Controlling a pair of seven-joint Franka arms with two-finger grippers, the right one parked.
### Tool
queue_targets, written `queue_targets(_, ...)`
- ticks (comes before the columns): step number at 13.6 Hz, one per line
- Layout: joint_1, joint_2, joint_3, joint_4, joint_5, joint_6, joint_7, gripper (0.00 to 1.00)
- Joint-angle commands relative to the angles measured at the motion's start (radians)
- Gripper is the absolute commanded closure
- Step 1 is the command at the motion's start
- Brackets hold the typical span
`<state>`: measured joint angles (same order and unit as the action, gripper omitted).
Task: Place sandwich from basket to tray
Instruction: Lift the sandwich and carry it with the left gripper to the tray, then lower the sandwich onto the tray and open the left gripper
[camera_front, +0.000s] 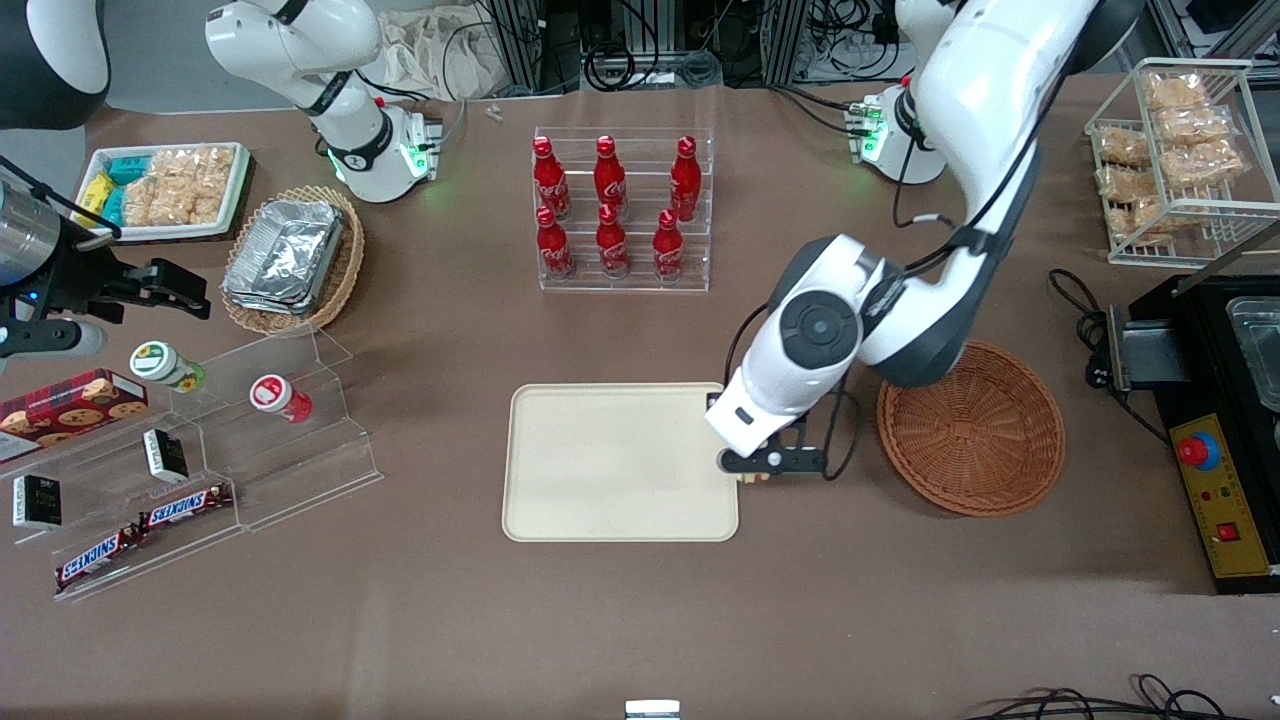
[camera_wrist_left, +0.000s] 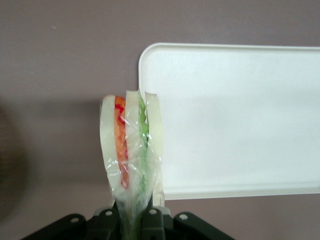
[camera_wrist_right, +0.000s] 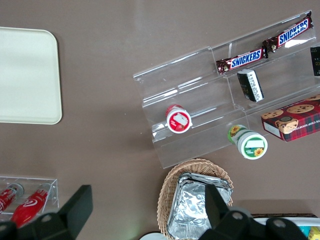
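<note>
Left arm's pincer (camera_front: 758, 470) sits right of frame centre in the front view, over the cream-beige rectangular tray's (camera_front: 615, 470) edge that faces the round reddish-brown wicker basket (camera_front: 972, 428). Pincer clamped on the plastic-wrapped triangular white-bread sandwich with green and orange-red filling (camera_wrist_left: 132, 150), held upright, above brown surface (camera_front: 640, 620) just beside the tray rim (camera_wrist_left: 150, 52). Basket sits at centre right, toward the working arm's end, with no sandwich in it

The tool (camera_wrist_left: 134, 220) grips the wrapped sandwich (camera_wrist_left: 131, 150) upright above the tray (camera_wrist_left: 235, 120) edge.
</note>
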<state>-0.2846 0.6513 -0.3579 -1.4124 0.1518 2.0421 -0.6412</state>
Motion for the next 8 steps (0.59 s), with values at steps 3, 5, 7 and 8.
queue_targets(3, -0.044, 0.122, 0.005, 0.043, 0.071, 0.105, -0.055, 0.98)
queue_targets(5, -0.047, 0.148, 0.005, 0.041, 0.069, 0.144, -0.055, 0.98)
queue_targets(7, -0.056, 0.168, 0.005, 0.039, 0.071, 0.174, -0.054, 0.98)
queue_targets(8, -0.057, 0.175, 0.005, 0.039, 0.071, 0.185, -0.052, 0.98)
